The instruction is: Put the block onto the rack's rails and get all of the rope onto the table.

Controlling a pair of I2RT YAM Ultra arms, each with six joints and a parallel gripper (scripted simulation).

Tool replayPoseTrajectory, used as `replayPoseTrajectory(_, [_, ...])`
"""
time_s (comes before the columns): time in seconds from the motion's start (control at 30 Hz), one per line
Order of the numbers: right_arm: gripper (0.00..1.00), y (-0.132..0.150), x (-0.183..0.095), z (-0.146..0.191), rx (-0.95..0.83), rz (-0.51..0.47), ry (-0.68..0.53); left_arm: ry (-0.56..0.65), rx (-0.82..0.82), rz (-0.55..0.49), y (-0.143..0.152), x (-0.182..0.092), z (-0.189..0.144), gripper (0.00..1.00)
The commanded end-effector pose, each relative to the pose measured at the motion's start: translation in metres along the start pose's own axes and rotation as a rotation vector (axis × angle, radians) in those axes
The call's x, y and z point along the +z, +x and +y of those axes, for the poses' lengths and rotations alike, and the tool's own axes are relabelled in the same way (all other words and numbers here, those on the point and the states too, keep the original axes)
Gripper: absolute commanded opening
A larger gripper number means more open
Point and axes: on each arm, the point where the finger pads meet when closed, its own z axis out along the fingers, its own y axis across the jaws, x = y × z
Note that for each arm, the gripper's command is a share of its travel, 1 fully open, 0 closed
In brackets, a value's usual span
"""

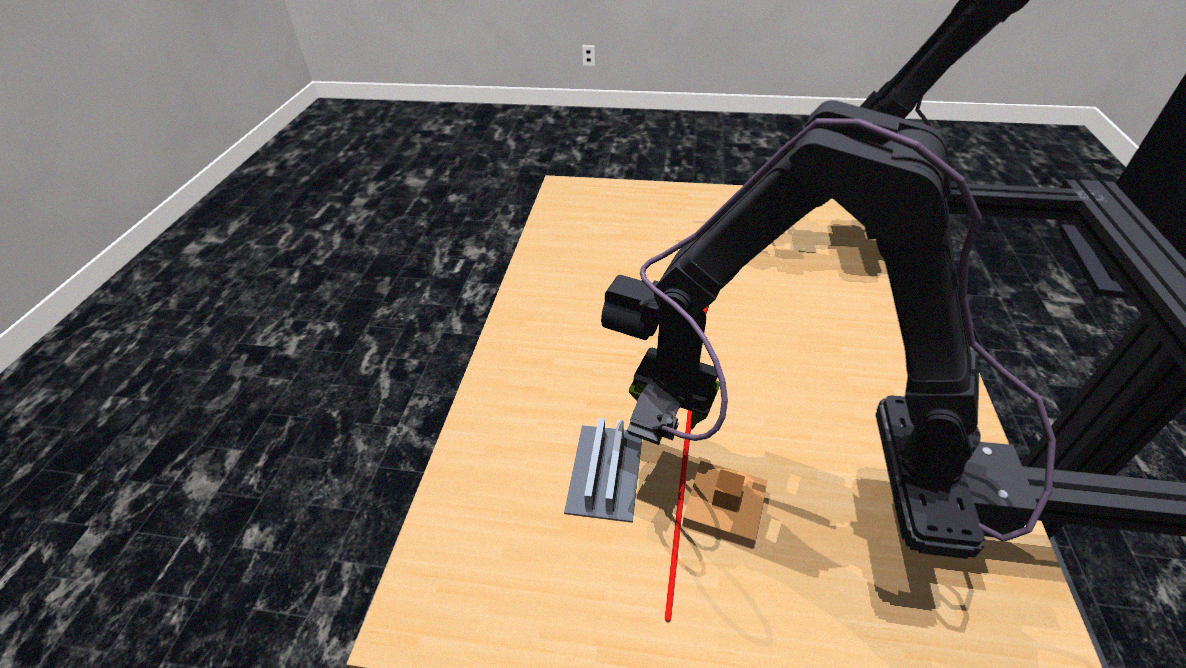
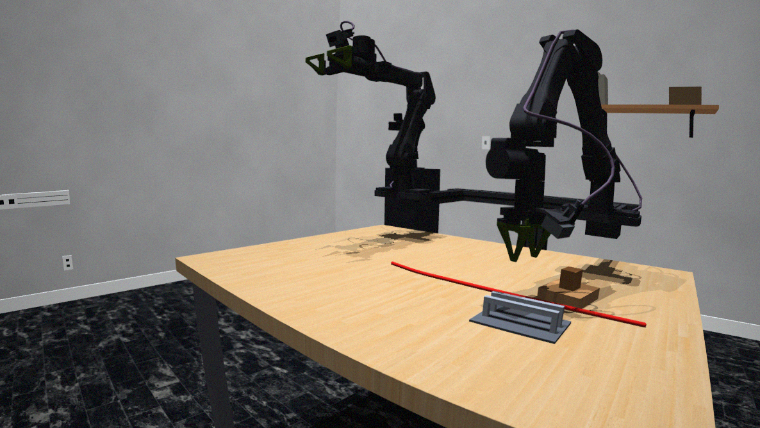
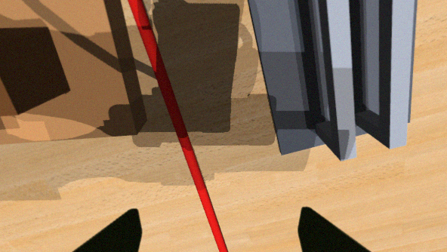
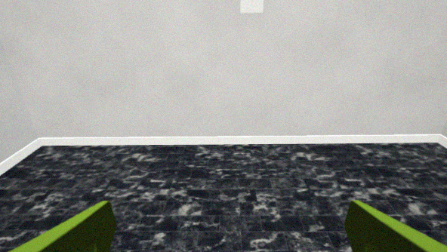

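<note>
Starting with top: left gripper (image 1: 676, 414) (image 2: 524, 258) (image 3: 220, 210) over the tabletop (image 1: 464, 539) (image 2: 297, 329) (image 3: 245, 222), partly hidden by its own camera, so finger gap can't be read here. Metal rack (image 1: 595, 464) (image 2: 512, 329) (image 3: 341, 56) sits nearest the picture-left table edge, a strip of wood between. Wood also shows between rack and red rope (image 1: 677, 514) (image 2: 452, 280) (image 3: 189, 151). Rope's near end stops short of the bottom table edge; arm covers part of its length. Brown block (image 1: 728, 487) (image 2: 571, 277) (image 3: 32, 68) is on a square wooden base (image 1: 726, 522) (image 2: 566, 298) (image 3: 90, 68), across the rope from the rack.

Exterior: both rope ends on the wood, inside the edges, rope running between rack and base. Rails hold nothing. Left fingers point down, apart, above table height, near the block. Right gripper (image 2: 317, 55) (image 4: 230, 204) is up high, well apart from the rack, fingers spread. Wall shelf (image 2: 659, 109) behind the left arm.

Left wrist: fingers apart, nothing clamped, rope crossing the view between them. Rack upper right, base and block upper left, shadow over both.

Right wrist: fingers wide apart, holding nothing, facing dark floor (image 4: 226, 189) and grey wall (image 4: 226, 83).
</note>
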Motion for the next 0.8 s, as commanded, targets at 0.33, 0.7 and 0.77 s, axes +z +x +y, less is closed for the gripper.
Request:
replayPoseTrajectory(0.33, [1.0, -0.041, -0.013, 0.005, -0.006, -0.102, -0.018, 0.045, -0.022, -0.016, -0.039, -0.002, 0.046, 0.7])
replayPoseTrajectory(0.7, [1.0, -0.041, -0.013, 0.005, -0.006, -0.102, -0.018, 0.027, -0.044, -0.02, -0.051, 0.004, 0.081, 0.7])
replayPoseTrajectory(0.77, [1.0, -0.041, -0.013, 0.005, -0.006, -0.102, -0.018, 0.021, -0.051, -0.02, -0.053, 0.005, 0.089, 0.7])
